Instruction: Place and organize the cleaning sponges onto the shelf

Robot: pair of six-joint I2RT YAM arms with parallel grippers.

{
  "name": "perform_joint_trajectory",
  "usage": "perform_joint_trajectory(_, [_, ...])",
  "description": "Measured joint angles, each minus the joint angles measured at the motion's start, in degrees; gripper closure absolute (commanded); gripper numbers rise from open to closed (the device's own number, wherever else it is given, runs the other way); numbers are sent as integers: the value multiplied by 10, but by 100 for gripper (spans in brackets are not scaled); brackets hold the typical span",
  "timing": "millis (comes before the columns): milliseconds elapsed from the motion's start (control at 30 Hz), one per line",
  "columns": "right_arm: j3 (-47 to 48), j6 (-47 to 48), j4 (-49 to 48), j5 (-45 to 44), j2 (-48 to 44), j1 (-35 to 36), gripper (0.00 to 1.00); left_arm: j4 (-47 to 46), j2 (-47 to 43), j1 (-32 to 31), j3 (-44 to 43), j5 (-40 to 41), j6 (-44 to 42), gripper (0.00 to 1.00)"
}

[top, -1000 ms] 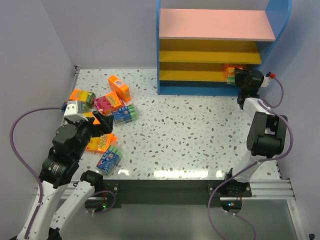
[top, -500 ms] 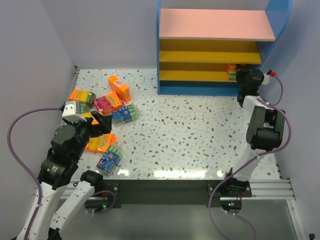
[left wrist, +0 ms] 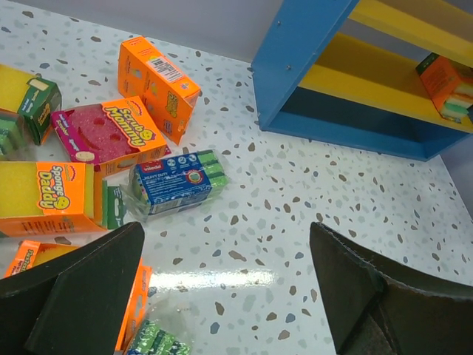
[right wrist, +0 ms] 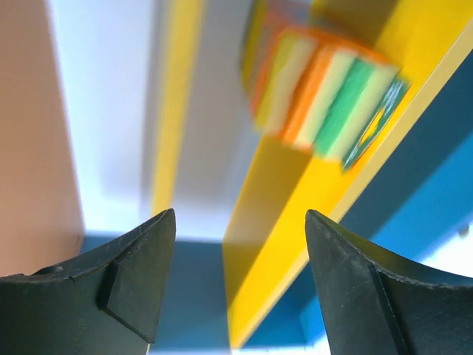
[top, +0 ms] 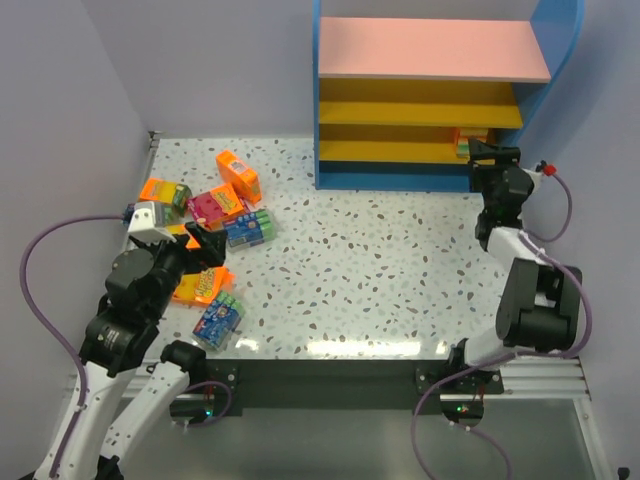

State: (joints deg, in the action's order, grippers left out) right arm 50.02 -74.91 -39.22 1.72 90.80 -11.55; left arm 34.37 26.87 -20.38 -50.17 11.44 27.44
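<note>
The shelf stands at the back right, blue-framed with a pink top and yellow tiers. One orange-and-green sponge pack rests on a low yellow tier at its right end; it shows blurred in the right wrist view. My right gripper is just in front of it, open and empty. Several packs lie at the table's left: orange, magenta, blue. Above them my left gripper hovers wide open and empty, with the blue pack just ahead.
More packs lie under and beside the left arm: orange, blue, orange. Lavender walls close in on the left and right. The shelf's blue side post stands ahead of the left gripper. A black rail runs along the front edge.
My right gripper has opened and drawn back a little from the shelf. The left arm has hardly moved.
</note>
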Motion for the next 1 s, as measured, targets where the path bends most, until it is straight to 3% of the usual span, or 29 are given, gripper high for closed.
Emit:
perform_joint_trajectory(167, [-39, 61, 81, 42, -130, 35, 25, -14, 12, 0, 29, -8, 0, 0])
perform_joint_trajectory(333, [-60, 153, 181, 64, -201, 172, 27, -26, 81, 0, 43, -5, 1, 2])
perform_joint_trajectory(500, [-75, 227, 268, 88, -218, 299, 28, -51, 188, 1, 40, 31, 1, 9])
perform_joint_trajectory(633, [-76, 271, 316, 102, -218, 362, 27, -76, 261, 27, 40, 63, 11, 13])
perform_joint_trajectory(833, [-111, 305, 349, 105, -221, 441, 24, -132, 388, 130, 33, 29, 35, 18])
perform_joint_trajectory(1000, [-147, 311, 359, 104, -226, 466, 24, -176, 497, 139, 5, -41, 43, 30])
